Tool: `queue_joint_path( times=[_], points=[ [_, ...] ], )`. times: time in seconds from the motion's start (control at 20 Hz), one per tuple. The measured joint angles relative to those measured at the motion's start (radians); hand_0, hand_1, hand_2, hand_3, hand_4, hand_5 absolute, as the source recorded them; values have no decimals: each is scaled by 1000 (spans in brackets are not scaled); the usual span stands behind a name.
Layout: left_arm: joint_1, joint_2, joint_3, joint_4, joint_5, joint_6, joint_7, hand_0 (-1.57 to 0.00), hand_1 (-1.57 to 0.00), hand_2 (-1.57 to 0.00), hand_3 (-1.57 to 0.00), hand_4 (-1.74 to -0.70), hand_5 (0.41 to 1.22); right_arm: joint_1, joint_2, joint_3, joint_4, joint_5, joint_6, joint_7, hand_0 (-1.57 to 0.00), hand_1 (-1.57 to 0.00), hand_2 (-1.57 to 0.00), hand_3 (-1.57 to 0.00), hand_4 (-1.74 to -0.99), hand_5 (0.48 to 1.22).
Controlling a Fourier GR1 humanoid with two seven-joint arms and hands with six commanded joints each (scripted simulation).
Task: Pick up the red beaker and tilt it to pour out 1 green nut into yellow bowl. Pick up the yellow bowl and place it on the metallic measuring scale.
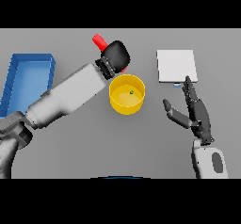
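the left hand (116,54) sits over the far middle of the grey worktop (94,143), its arm coming in from the lower left. its dark back faces the camera and covers most of the red beaker (99,41), of which only one end sticks out up and to the left of the hand, tilted rather than upright; a sliver of red also shows at the hand's lower right edge. the hand looks closed around the beaker, though the fingers themselves are hidden under the back of the hand.

the yellow bowl (126,95) stands upright on the worktop just below and to the right of that hand, its far rim close under it. one small green nut (131,92) lies inside the bowl, near the middle of its floor.

the metallic measuring scale (175,66) is a pale square plate lying flat to the right of the bowl and a little farther back, apart from it.

the right hand (196,111) hovers to the right of the bowl and just in front of the scale, fingers straight and spread, thumb stuck out toward the bowl, holding nothing; its fingertips reach the scale's near edge.

a blue tray (29,59) rests at the left edge of the worktop, partly behind the left arm.
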Motion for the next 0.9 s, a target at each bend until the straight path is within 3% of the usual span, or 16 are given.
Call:
queue_joint_path(
  times=[0.1, 0.3, 0.45, 0.9],
  points=[
    [-13, -12, -43, 23, -41, 5, 0, -1571, -1571, -1571, -1546, -1738, 1221, 2, 4, 4, 5, 6, -3, 4, 1, 1, 1, 1, -1283, 602],
    [-54, -24, -121, 33, -93, -42, -65, -1571, -1571, -1571, -1561, -1740, 1221, 4, -4, 6, -5, 18, -7, 14, 1, 1, 1, 1, -1289, 604],
    [-85, -36, -141, 35, -117, -75, -62, -1571, -1571, -1571, -1566, -1740, 1221, 0, -11, -3, -3, 13, -7, 4, 1, 1, 1, 1, -1282, 603],
    [-146, -45, -189, 88, -185, -57, -90, -1571, -1571, -1571, -1570, -1740, 1221, 6, 0, 10, 2, 41, -26, -16, 1, 1, 1, 1, -1233, 585]
  ],
)
